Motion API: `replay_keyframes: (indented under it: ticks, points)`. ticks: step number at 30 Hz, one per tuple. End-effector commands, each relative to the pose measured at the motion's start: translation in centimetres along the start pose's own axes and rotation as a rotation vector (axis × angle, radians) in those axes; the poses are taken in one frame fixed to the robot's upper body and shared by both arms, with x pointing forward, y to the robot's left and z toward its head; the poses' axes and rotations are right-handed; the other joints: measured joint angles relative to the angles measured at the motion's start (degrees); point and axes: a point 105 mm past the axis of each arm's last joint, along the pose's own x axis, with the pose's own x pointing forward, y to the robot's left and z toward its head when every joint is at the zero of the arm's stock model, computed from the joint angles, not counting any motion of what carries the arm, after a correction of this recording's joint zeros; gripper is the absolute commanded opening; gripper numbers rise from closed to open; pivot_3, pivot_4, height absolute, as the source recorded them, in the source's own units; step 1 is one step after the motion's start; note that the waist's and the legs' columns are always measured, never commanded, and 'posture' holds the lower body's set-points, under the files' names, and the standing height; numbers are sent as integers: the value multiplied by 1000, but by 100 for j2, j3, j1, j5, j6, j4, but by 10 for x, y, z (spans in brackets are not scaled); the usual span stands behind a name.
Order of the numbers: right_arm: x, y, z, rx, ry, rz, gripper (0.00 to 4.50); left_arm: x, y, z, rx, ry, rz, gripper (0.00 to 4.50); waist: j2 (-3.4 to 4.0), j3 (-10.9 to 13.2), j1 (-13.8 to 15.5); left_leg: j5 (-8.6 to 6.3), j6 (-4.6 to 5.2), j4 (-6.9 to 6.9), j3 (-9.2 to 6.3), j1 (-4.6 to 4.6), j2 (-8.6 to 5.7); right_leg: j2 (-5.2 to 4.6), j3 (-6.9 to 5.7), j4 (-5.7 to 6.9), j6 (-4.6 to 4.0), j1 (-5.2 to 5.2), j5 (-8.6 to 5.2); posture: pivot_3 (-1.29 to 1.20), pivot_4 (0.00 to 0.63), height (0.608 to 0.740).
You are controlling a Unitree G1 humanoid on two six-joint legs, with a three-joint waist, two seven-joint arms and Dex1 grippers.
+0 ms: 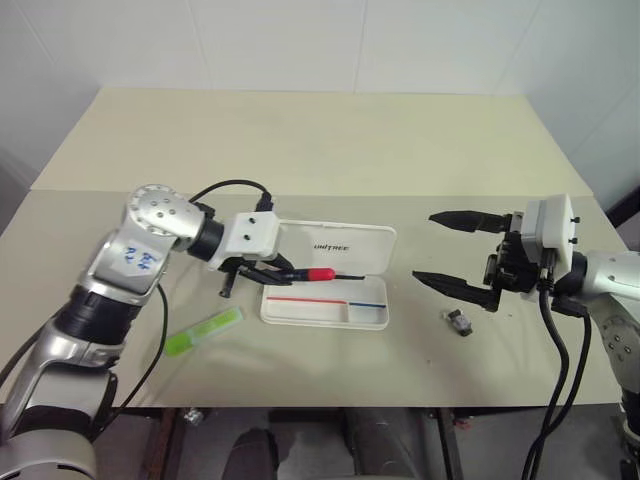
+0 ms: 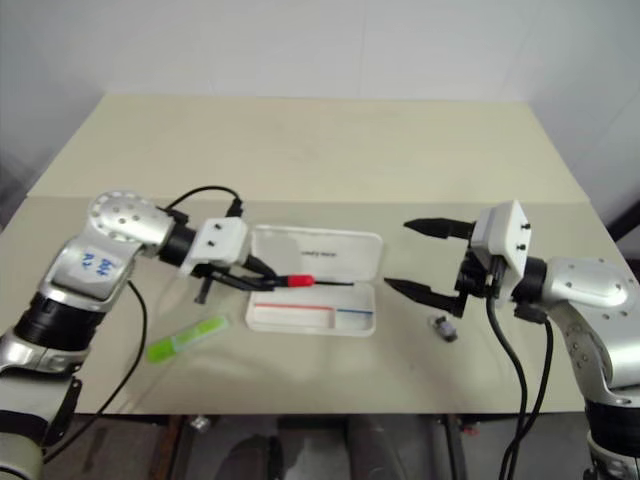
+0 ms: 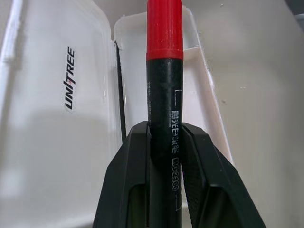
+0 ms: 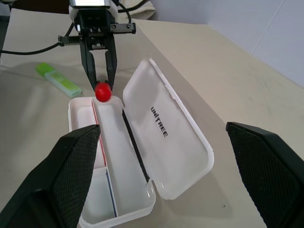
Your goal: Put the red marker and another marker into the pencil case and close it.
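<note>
Left gripper [image 1: 268,272]: clamped on the red marker's dark body, held above the pencil case's left end.
Red marker [image 1: 318,274]: lies level in the fingers, red cap end pointing toward the right gripper, over the open tray.
Pencil case [image 1: 300,316]: open on the table [image 1: 300,140], lid with UNITREE lettering laid flat behind the tray; red and blue lines inside.
Green highlighter [image 1: 204,331]: flat on the table, near the case's left front corner, apart from it.
Right gripper [image 1: 455,250]: fingers spread wide, holding nothing, right of the case.
Small dark object [image 1: 459,321]: on the table below the right gripper.
</note>
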Motion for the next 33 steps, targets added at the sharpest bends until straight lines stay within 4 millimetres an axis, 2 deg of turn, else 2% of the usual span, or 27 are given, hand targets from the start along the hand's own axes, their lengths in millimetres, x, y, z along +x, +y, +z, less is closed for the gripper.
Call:
replay_keyframes:
  ticks: [1,12,15,19,23,31,33]
  points:
    - [-6,1,11,-42,-8,-33,4500,9,8,8,49,29,3,590,0,0,23,0,0,1,0,-1,0,0,2,-1,-1,0,0,0,150,740]
    - [-5,8,14,-35,-14,-86,4500,39,14,0,60,88,-11,590,-1,0,58,0,0,-1,-1,-1,-2,1,6,-4,-3,0,-2,0,150,740]
    - [-3,10,15,-33,-20,-92,4500,46,13,4,41,57,-24,590,-1,0,91,0,0,-1,-1,0,-2,1,7,-4,-3,0,-2,0,150,740]
    - [-2,10,16,-32,-25,-98,4500,50,11,7,40,41,-39,1851,0,0,109,0,0,-1,-1,-1,-2,1,7,-6,-3,0,-2,0,150,740]
    - [-1,10,17,-36,-35,-99,4500,52,18,19,63,-13,8,3154,0,0,121,0,0,-1,-1,-4,-2,1,7,-9,-3,0,-2,0,150,740]
    - [6,8,19,-36,-58,-71,4500,33,10,32,87,-60,-17,3154,0,0,103,0,0,-3,-2,-1,-2,4,8,-7,-3,0,-2,0,150,740]
    - [9,7,21,-37,-74,-49,4500,19,4,27,75,-34,-32,3516,-1,1,92,0,0,-3,-1,1,-2,3,10,-8,-3,1,-2,0,150,740]
